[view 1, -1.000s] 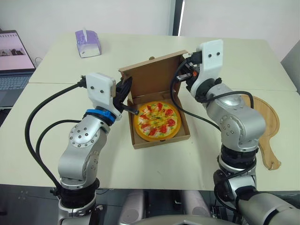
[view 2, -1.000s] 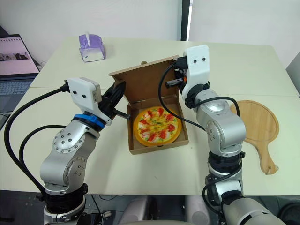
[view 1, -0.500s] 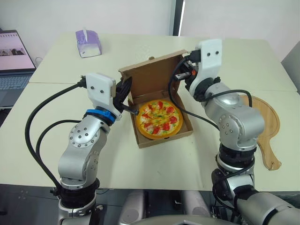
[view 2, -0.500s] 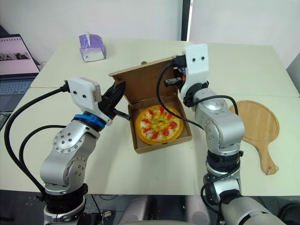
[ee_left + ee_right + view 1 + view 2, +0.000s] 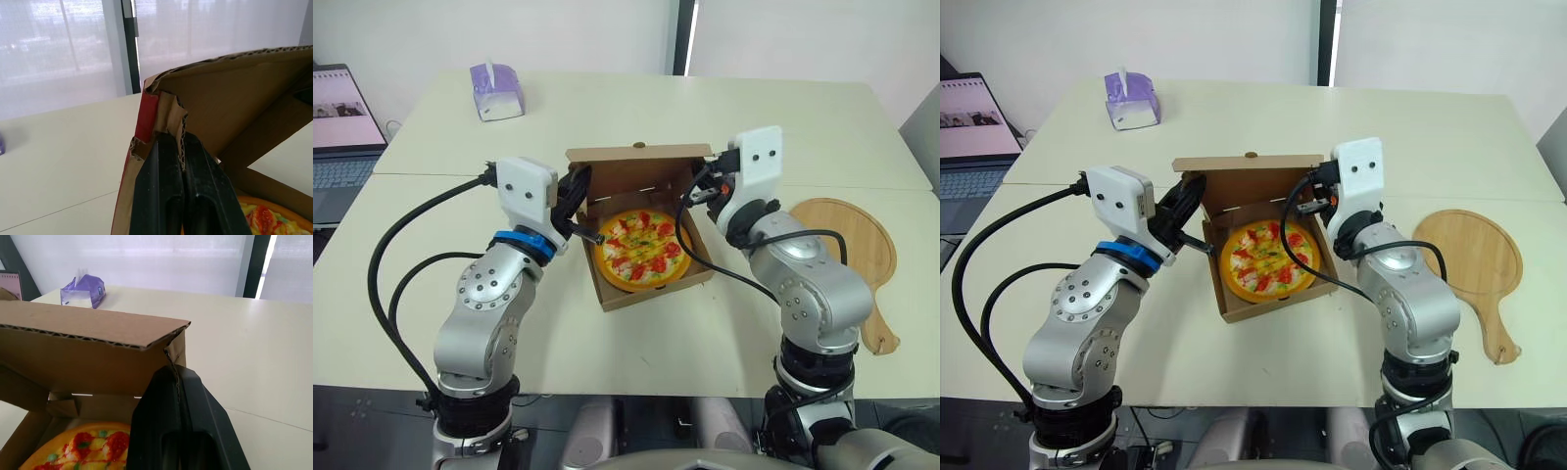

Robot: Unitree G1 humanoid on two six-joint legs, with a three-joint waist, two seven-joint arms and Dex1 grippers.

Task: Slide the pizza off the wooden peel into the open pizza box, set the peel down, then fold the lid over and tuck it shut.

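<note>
1. Nearest the robot, the pizza box (image 5: 651, 291) sits on the pale surface (image 5: 636, 348) between the two arms, with its low front wall toward the robot
2. The pizza (image 5: 639, 251) lies flat in the tray of the box, its orange rim and its red and yellow toppings in plain sight
3. The left hand (image 5: 182, 149) is at the box's left side, its two black fingers pinched narrow on a torn corrugated flap at the side of the lid (image 5: 636, 168)
4. The right hand (image 5: 175, 382) is at the lid's right corner, its fingers closed tight with the cardboard edge caught between them
5. The lid is held up from the back of the box by both hands and leans forward over the rear of the tray, its brown inner face turned toward the pizza; it is only partway down, and the front of the box is open
6. The wooden peel (image 5: 1469, 253) lies flat on the surface off to the robot's right, apart from the box and partly behind the right arm, with its handle pointing toward the near edge
7. Farther back on the left a purple tissue box (image 5: 496, 90) stands on the surface
8. An open laptop (image 5: 335, 127) sits at the far left edge with its screen lit
</note>
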